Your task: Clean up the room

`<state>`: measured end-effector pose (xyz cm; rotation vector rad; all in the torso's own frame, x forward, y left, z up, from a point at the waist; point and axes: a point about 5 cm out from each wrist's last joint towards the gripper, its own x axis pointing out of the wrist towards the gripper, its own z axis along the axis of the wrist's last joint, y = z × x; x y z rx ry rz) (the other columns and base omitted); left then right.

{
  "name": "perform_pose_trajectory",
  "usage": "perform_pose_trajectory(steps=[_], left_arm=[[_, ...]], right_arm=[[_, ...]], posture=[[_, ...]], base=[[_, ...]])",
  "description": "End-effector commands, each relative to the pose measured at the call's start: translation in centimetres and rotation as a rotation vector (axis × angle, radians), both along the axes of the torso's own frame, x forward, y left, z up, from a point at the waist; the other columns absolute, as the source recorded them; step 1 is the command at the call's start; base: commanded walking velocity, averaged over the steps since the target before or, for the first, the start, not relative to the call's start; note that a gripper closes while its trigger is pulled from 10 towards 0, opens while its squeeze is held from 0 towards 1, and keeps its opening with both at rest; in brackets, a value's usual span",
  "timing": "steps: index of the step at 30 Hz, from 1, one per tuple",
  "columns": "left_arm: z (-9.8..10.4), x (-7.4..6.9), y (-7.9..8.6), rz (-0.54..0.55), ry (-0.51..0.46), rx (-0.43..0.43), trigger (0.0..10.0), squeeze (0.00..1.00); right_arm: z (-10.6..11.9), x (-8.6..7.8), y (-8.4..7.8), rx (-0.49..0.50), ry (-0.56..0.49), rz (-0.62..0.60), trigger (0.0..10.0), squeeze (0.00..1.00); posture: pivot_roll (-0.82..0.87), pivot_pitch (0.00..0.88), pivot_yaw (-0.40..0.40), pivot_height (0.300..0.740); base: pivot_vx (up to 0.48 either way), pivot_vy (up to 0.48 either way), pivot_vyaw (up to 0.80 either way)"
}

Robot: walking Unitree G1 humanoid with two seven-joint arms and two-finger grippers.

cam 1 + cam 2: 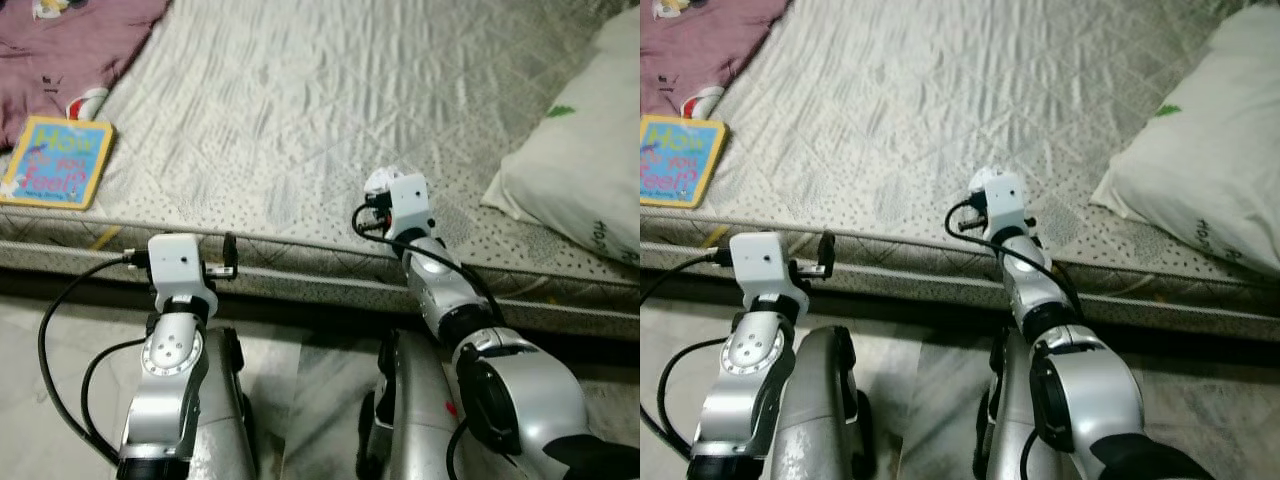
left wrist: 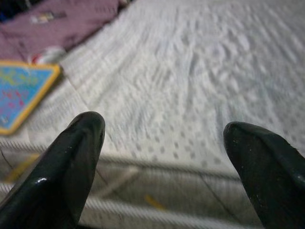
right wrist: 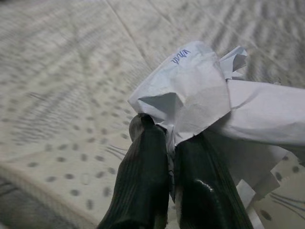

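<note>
Mattress as landmark, left to right: picture book at its left near edge, beside a purple cloth; left pincer open, hovering at the near edge; right pincer closed on crumpled paper, lifted just above the surface; pillow at far right. Book lies nearer the left arm.
</note>
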<state>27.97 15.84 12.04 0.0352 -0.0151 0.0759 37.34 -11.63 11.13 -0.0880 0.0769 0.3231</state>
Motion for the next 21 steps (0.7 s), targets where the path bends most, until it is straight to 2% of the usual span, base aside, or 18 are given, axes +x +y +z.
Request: perform_pose_trajectory(steps=[1, 2, 4, 8, 10, 12, 14, 17, 20, 21], left_arm=[[-0.7, 0.0, 0.4, 0.008, 0.015, -0.002, 10.0, 0.0], [-0.9, 0.1, 0.6, 0.033, 0.012, -0.006, 10.0, 0.0], [-1.1, 0.0, 0.7, 0.054, 0.014, -0.015, 10.0, 0.0], [-1.6, -0.3, 1.1, 0.082, 0.019, -0.017, 10.0, 0.0], [-2.4, -0.9, 1.8, 0.12, 0.036, -0.02, 10.0, 0.0], [-2.6, -1.2, 2.3, 0.133, 0.041, -0.017, 10.0, 0.0], [-2.9, -1.3, 2.7, 0.137, 0.044, -0.013, 10.0, 0.0], [-3.0, -1.5, 3.0, 0.138, 0.045, -0.014, 10.0, 0.0], [-2.9, -1.5, 3.0, 0.129, 0.038, -0.005, 10.0, 0.0], [-2.8, -1.5, 2.8, 0.114, 0.027, -0.002, 10.0, 0.0]], right_arm=[[-0.4, -0.4, -0.1, 0.012, -0.004, 0.021, 0.0, 0.0], [-1.3, -1.2, -1.1, 0.052, -0.004, -0.013, 0.0, 0.0], [-2.1, -1.9, -1.9, 0.084, -0.003, -0.058, 0.0, 0.0], [-2.6, -2.8, -2.7, 0.139, -0.021, -0.139, 0.0, 0.0], [-3.0, -4.0, -3.4, 0.201, -0.044, -0.256, 0.0, 0.0], [-3.0, -4.6, -3.5, 0.237, -0.054, -0.311, 0.0, 0.0], [-2.5, -5.2, -3.2, 0.228, -0.092, -0.297, 0.0, 0.0], [-1.9, -6.2, -2.4, 0.195, -0.14, -0.204, 0.0, 0.0], [-1.7, -7.0, -2.7, 0.173, -0.15, -0.188, 0.0, 0.0], [-1.8, -7.3, -3.1, 0.18, -0.134, -0.207, 0.6, 0.0]], posture=[[0.0, 0.049, 0.011, 0.561], [0.0, 0.025, 0.01, 0.561], [-0.01, 0.019, 0.008, 0.561], [-0.01, 0.011, 0.003, 0.561], [-0.02, 0.001, 0.001, 0.561], [-0.02, 0.001, 0.005, 0.561], [-0.03, 0.0, 0.01, 0.561], [-0.04, 0.001, 0.021, 0.561], [-0.05, 0.004, 0.023, 0.561], [-0.05, 0.008, 0.023, 0.561]], base=[[0.0, 0.0, 0.0], [0.0, 0.0, 0.0], [0.0, 0.0, 0.0], [0.0, 0.0, 0.0], [0.0, 0.0, 0.0], [0.0, 0.0, 0.0], [0.0, 0.0, 0.0], [0.0, 0.0, 0.0], [0.0, 0.0, 0.0], [0.0, 0.0, 0.0]])
